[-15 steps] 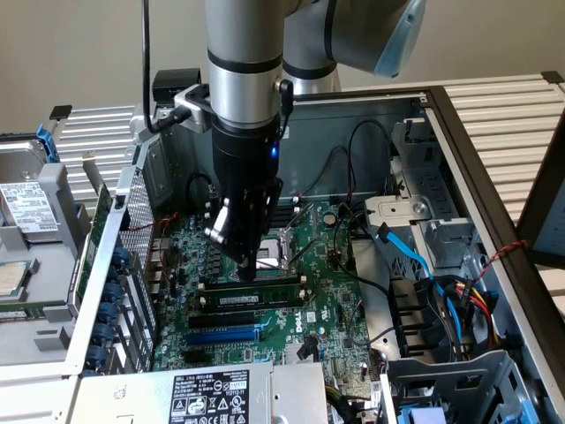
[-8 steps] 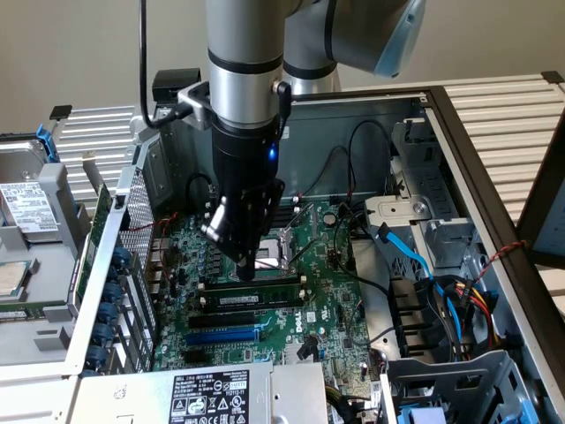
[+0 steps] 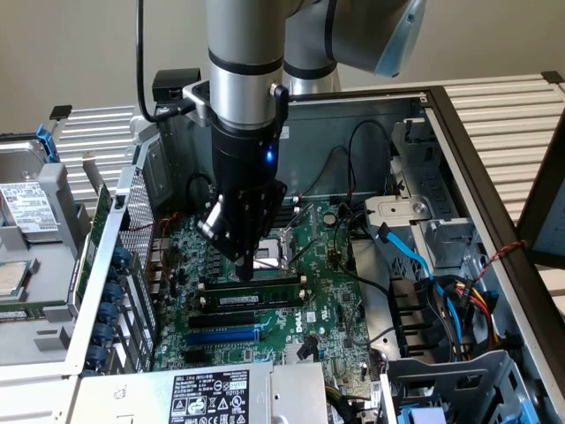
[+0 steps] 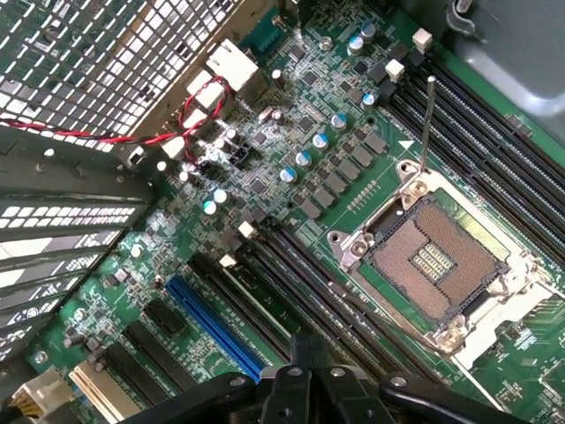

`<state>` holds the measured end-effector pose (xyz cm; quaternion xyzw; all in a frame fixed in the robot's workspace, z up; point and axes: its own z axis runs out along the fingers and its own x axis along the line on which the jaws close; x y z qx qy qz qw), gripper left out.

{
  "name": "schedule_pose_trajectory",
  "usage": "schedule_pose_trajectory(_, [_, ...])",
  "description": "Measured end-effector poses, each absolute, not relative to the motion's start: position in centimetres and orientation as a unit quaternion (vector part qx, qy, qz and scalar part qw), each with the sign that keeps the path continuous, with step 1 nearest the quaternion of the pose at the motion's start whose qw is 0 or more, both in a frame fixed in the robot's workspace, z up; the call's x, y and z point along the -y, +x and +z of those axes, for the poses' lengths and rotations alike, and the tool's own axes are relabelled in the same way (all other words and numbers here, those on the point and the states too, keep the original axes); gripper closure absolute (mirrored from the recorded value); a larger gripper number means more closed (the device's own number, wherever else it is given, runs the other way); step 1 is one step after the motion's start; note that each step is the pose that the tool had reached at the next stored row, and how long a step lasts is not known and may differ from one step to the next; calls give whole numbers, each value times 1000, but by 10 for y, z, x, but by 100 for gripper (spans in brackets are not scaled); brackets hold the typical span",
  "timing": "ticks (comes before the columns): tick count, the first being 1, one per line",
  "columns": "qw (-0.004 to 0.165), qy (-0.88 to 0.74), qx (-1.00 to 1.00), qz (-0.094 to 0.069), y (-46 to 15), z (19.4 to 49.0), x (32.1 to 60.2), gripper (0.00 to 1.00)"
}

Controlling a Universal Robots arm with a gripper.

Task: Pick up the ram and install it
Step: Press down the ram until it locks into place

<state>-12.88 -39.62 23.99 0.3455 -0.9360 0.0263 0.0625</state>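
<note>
A Universal Robots arm reaches straight down into an open computer case (image 3: 441,115), its pincer (image 3: 244,269) lowered towards the green motherboard (image 3: 327,291). In the exterior view the pincer's black tip ends right by the ram (image 3: 265,293), a thin green stick with black chips and a white label that lies seated along a long black slot directly beneath the tip. Just beyond the pincer sits the bare CPU socket (image 3: 284,245); on the ram's nearer side run more black slots and a blue expansion slot (image 3: 225,336). A blue light glows on the arm's dark wrist section.

The wrist view looks across the board from just above the pincer's black housing (image 4: 309,389). It brings out what the exterior view hides behind the arm: the CPU socket (image 4: 437,265) with its grid of contacts and its raised metal lever (image 4: 426,124), rows of small capacitors (image 4: 309,159), a red-and-black wire pair (image 4: 190,119), and the perforated metal wall of the case (image 4: 97,62).

The pincer is not closed on the ram; whether it is pressing on it cannot be told.
</note>
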Motion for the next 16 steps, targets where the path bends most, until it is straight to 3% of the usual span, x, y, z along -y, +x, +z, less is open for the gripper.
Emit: schedule_pose_trajectory(16, [65,280,957,23,-129,240,399,89])
